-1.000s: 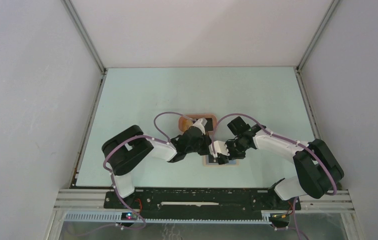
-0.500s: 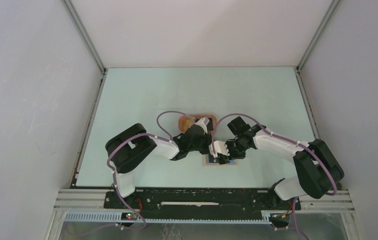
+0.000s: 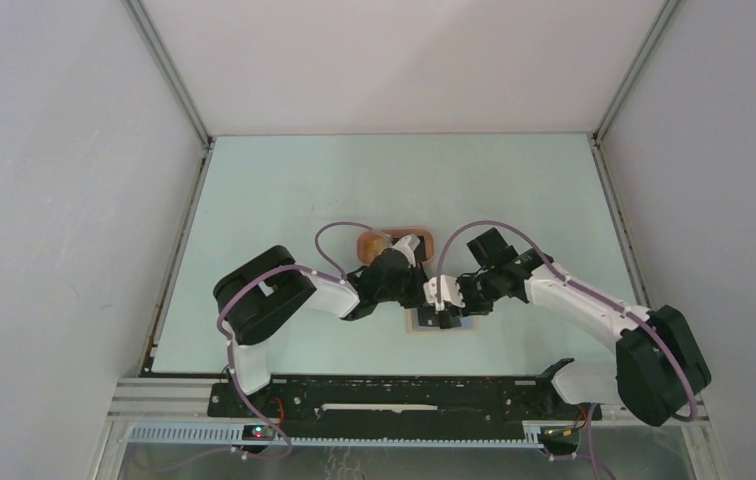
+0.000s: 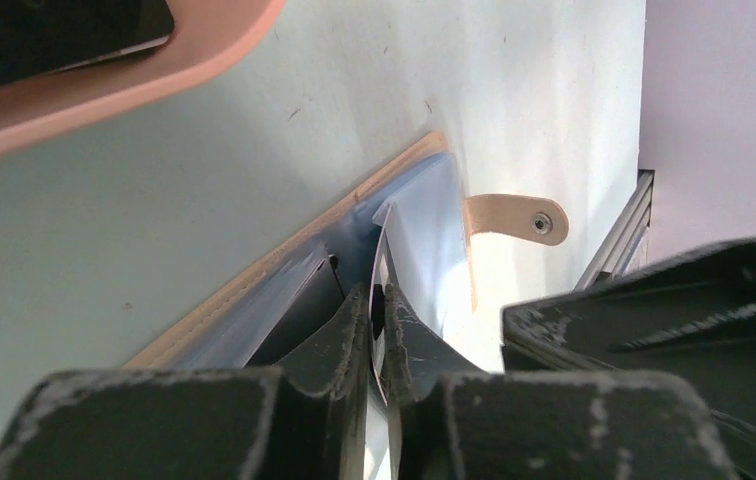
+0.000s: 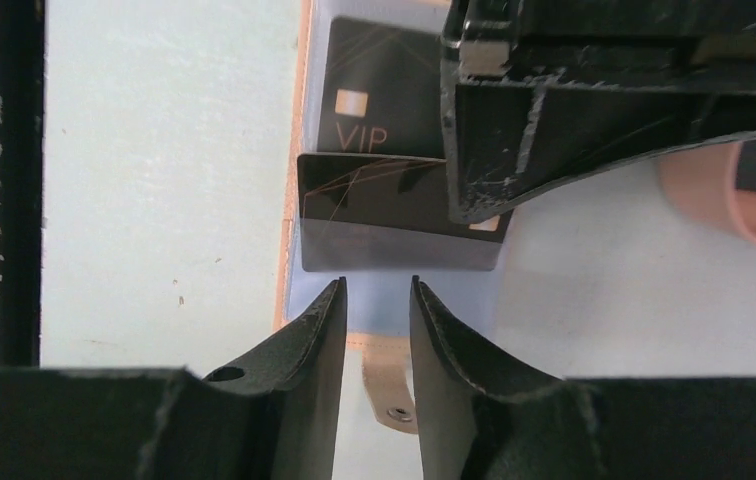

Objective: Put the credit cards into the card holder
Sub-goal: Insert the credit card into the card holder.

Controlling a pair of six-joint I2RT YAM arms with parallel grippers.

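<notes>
Top external view: both arms are seen meeting over the card holder (image 3: 466, 327), which is laid open on the table (image 3: 354, 180) at the 6 o'clock side of its middle. The left gripper (image 3: 417, 292) and the right gripper (image 3: 444, 305) are held almost touching above it, and the pink tray (image 3: 428, 238) is placed at 11 o'clock from the holder. Against the picture from a second ago, the right arm has been raised a little and its elbow swung toward 5 o'clock; the holder has been left where it was. Left wrist view: the left gripper's fingers are pinched on the thin edge of a black card (image 4: 382, 272), which is poked into the pale blue inside of the holder. The snap tab (image 4: 514, 216) is seen at 2 o'clock, and a second black card (image 4: 54, 30) is kept in the tray at 10 o'clock. Right wrist view: the right gripper's fingers are held a little apart with nothing between them, just over the holder. The pinched card is seen partly tucked into a pocket, with a VIP card (image 5: 379, 100) tucked in at 12 o'clock from it. The step in hand is judged to be the sliding in of this card. Next, the card must be pushed home, the pinch let go without the card being dragged out, and the holder kept still.
</notes>
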